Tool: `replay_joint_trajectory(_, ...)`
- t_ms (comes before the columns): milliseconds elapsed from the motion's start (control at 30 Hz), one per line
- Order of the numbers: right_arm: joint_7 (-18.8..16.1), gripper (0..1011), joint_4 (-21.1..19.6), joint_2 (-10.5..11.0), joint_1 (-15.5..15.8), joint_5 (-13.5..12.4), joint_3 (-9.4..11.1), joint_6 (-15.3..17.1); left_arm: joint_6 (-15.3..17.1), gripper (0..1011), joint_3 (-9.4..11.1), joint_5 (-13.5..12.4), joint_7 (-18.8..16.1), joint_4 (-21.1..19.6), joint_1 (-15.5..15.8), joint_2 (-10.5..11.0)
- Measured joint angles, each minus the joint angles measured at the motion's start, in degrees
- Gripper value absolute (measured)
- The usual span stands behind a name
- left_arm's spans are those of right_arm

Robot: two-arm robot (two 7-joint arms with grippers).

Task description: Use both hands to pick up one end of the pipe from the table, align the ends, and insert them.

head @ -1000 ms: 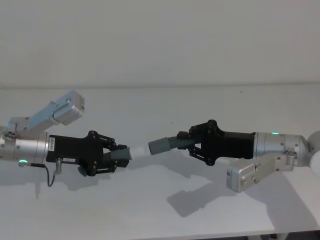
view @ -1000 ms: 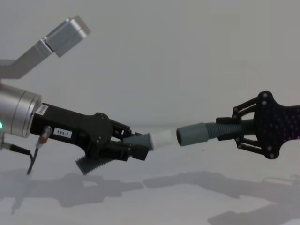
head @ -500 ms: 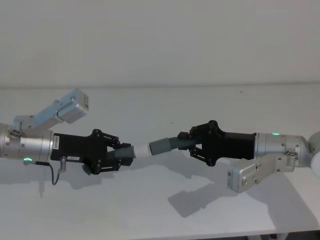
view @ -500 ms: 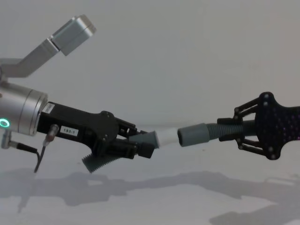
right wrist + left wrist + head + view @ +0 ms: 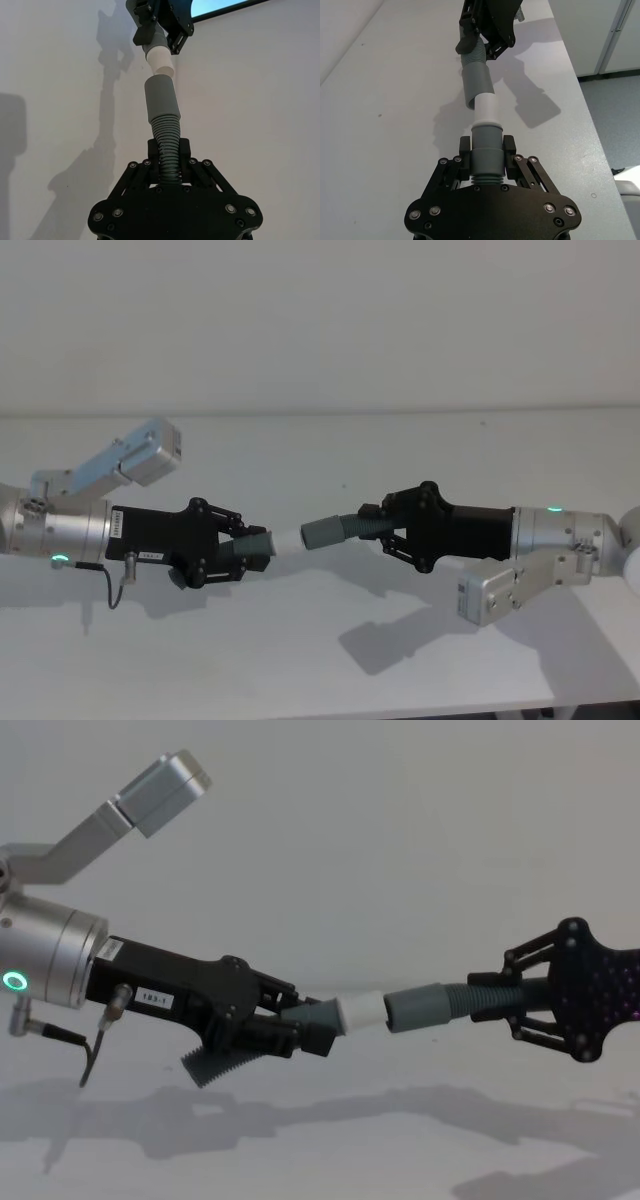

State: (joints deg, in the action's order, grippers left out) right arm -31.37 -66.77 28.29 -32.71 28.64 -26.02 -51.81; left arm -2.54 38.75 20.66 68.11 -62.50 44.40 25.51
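Chest view, surface: I see the table point(image 5: 330, 1140), matt off-white, with arm shadows across it and a plain pale wall behind
Left gripper: my left gripper point(image 5: 290, 1025), black with smooth fingers, is clamped on the short hose piece point(image 5: 318, 1020), held above the table
White tip: the smooth tapered plug point(image 5: 362, 1011) points right, its end at the mouth of the cuff
Cuff: the smooth grey cuff point(image 5: 418, 1006) runs into the ribbed hose point(image 5: 478, 998)
Right gripper: my right gripper point(image 5: 525, 1005), a perforated black claw, is closed around the ribs, also off the table
Head view, room: I see the table's far edge point(image 5: 400, 412) against the blank wall
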Motion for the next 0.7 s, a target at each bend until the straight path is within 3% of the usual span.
replay_joint_trajectory(700,1.08,204,0.25,0.56,-0.14,0.27,-0.55,0.18,0.08,354,0.96,0.75,-0.14,0.13,0.52,0.09)
